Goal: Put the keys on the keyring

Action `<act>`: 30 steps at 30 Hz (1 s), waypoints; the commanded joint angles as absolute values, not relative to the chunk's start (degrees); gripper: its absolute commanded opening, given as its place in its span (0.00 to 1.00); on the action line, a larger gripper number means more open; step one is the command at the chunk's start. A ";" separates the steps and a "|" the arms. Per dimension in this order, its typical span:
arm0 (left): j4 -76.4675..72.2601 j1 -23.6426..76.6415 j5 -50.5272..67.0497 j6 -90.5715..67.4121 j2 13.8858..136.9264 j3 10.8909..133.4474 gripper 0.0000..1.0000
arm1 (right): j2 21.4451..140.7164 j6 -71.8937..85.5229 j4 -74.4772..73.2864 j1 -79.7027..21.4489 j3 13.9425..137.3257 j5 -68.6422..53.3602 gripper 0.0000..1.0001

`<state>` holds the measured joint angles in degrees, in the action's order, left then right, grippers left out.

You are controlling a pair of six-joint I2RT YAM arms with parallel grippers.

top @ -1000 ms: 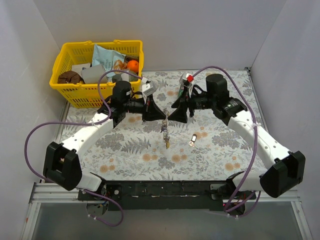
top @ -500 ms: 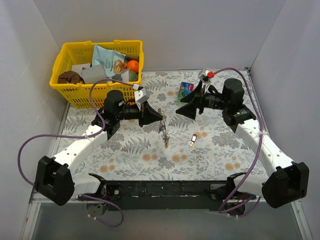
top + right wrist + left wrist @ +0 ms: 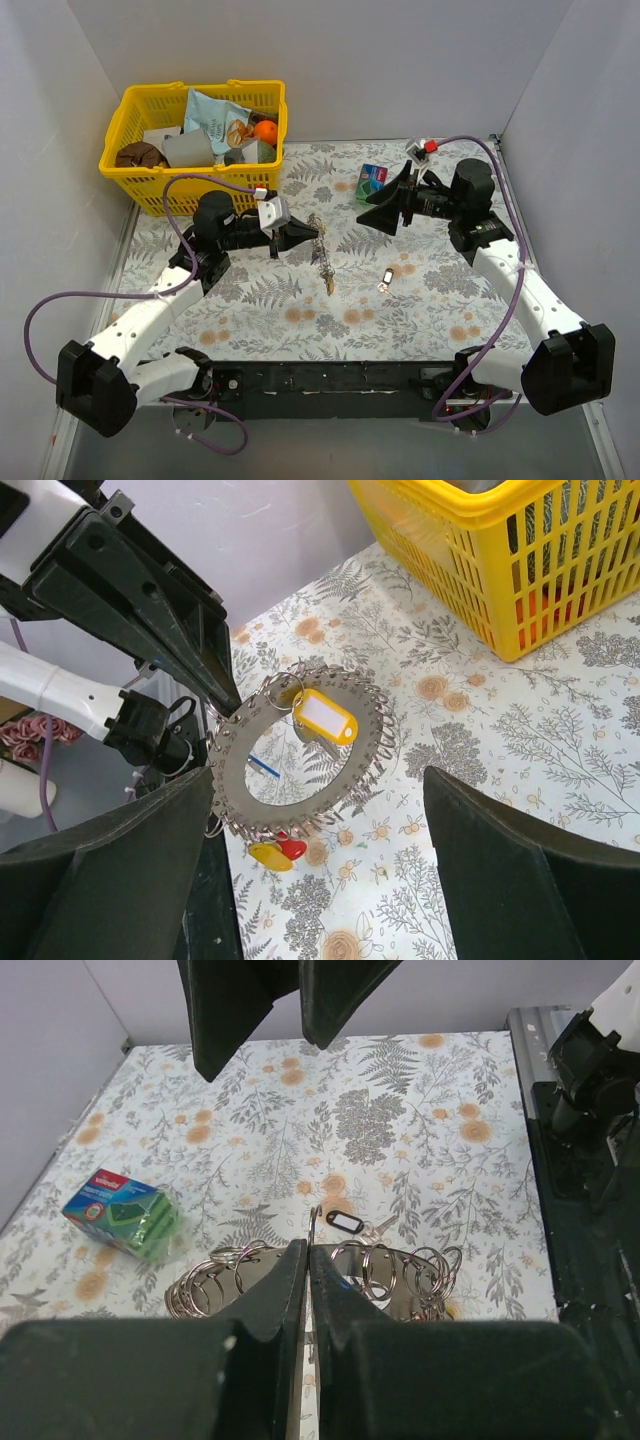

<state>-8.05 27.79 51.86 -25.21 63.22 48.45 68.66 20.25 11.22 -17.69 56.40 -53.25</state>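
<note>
My left gripper [image 3: 303, 232] is shut on the rim of the keyring [image 3: 319, 240] and holds it upright above the table; the closed jaws show in the left wrist view [image 3: 305, 1252], with the keyring [image 3: 400, 1282] and its many small split rings behind them. In the right wrist view the keyring [image 3: 372, 742] faces the camera. It carries a key with a yellow tag [image 3: 322, 717], and red [image 3: 297, 848] and yellow [image 3: 264, 857] tags hang below. My right gripper [image 3: 385, 208] is open and empty, to the right of the ring [image 3: 318, 815]. A loose whitish-tagged key [image 3: 386, 278] lies on the table [image 3: 345, 1222].
A yellow basket [image 3: 150, 180] full of items stands at the back left, and shows in the right wrist view [image 3: 520, 580]. A green sponge pack [image 3: 372, 181] lies at the back centre [image 3: 120, 1210]. The table has a floral cloth; white walls enclose it.
The two grippers met at the keyring a second ago. My right gripper has let go, opened and drawn back right. My left gripper has stayed roughly in place with the ring.
</note>
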 commanded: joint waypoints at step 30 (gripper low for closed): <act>-2.11 28.65 50.45 -25.39 62.58 46.50 0.00 | 67.68 14.94 5.37 -17.40 51.95 -48.08 0.93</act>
<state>-0.89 28.36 50.74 -20.36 62.48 47.90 68.86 17.28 6.96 -17.63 53.45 -49.98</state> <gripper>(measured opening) 0.018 0.935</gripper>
